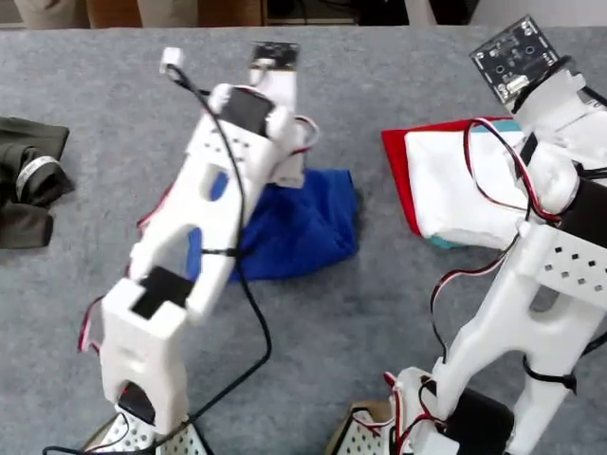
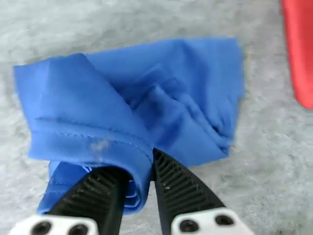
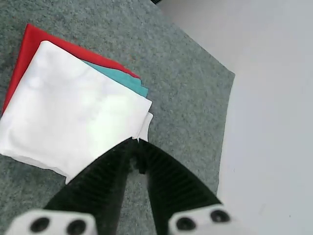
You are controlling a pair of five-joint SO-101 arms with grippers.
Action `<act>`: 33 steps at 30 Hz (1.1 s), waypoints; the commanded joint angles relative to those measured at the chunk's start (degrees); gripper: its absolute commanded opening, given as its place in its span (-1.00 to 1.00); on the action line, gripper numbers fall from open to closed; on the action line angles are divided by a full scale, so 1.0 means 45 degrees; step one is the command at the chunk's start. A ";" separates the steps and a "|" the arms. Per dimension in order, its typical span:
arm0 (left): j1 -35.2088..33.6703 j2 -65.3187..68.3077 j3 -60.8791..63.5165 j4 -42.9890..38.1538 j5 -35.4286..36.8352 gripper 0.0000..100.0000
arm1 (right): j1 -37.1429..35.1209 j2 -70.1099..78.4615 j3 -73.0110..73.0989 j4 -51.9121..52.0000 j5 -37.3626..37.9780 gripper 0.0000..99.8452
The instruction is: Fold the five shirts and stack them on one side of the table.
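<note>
Left end effector [image 2: 142,164] is narrow, pinching the hemmed fold edge of the blue shirt [image 2: 161,88]. The shirt lies half-folded and rumpled mid-surface [image 1: 379,313]. The left arm is the nearer one. The stack [image 1: 455,190] sits near, on the right arm's side: white shirt [image 3: 73,107] over teal shirt [image 3: 124,81] over red shirt [image 3: 27,49]. Right end effector [image 3: 137,149] has its tips together over the white shirt's corner, apparently gripping nothing. Dark shirt [image 1: 28,180] is bunched at the far left edge, well apart, probably next.

pinches a fold of the blue shirt [image 2: 146,93] with the left gripper [image 2: 140,165]; holds the right gripper [image 3: 138,148] closed, raised, tilted well off straight down.
</note>
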 commanded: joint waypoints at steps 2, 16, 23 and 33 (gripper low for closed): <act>0.1016 0.0987 -0.1524 0.0371 0.0078 -0.96 | 0.0166 -0.0303 -0.0557 -0.0234 0.0137 -0.99; 0.2012 0.3136 -0.3810 0.0703 0.0430 -0.96 | 0.0088 -0.0303 -0.0264 -0.0449 0.0156 -0.99; 0.1856 0.3038 -0.3790 0.0840 0.0508 -0.72 | 0.0088 -0.0303 -0.0225 -0.0449 0.0156 -0.99; -0.0176 0.1006 -0.5724 0.0996 -0.0215 -0.80 | -0.0381 -0.0283 -0.0107 -0.0195 0.0117 -0.99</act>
